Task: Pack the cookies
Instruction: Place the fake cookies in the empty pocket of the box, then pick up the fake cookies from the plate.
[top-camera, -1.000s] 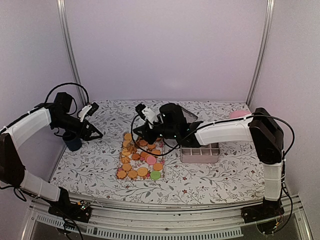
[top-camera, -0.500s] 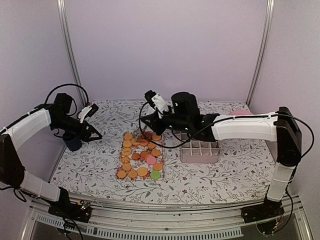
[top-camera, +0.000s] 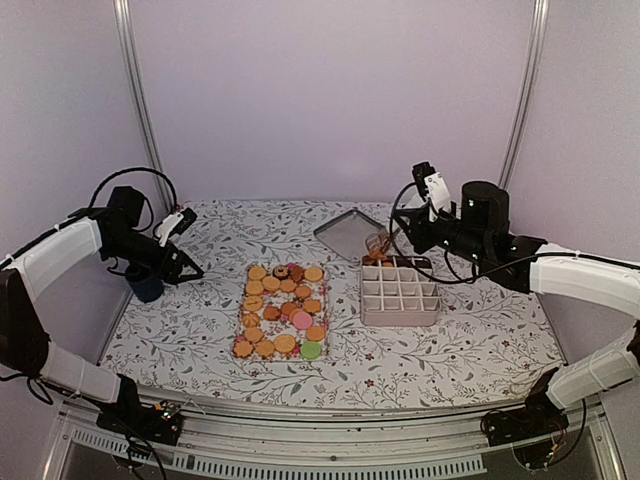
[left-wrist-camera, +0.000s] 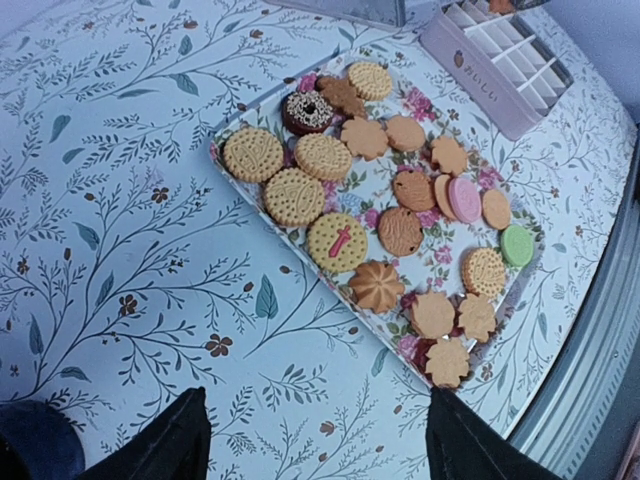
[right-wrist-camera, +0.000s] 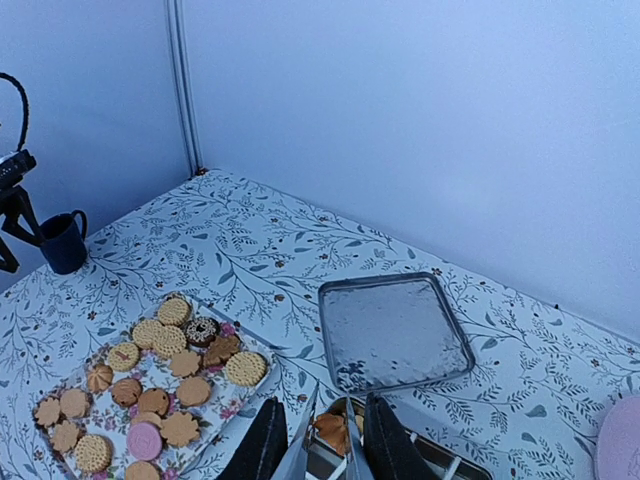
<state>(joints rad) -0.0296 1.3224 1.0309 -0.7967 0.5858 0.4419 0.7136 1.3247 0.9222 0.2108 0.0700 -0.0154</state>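
Floral tablecloth (top-camera: 470, 340): right gripper (right-wrist-camera: 325, 415), narrowed on a clear serving tool holding one orange cookie (right-wrist-camera: 328, 432), has swung from the cookies (top-camera: 282, 310) mid-table to above the divided box (top-camera: 400, 297), so a drop looks next; left gripper (left-wrist-camera: 315, 400) hangs wide, empty.

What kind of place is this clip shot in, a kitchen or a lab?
Probably a lab robot cell, not a kitchen: bare walls with aluminium posts, two robot arms bolted to a metal rail, and a floral-clothed table holding cookies.
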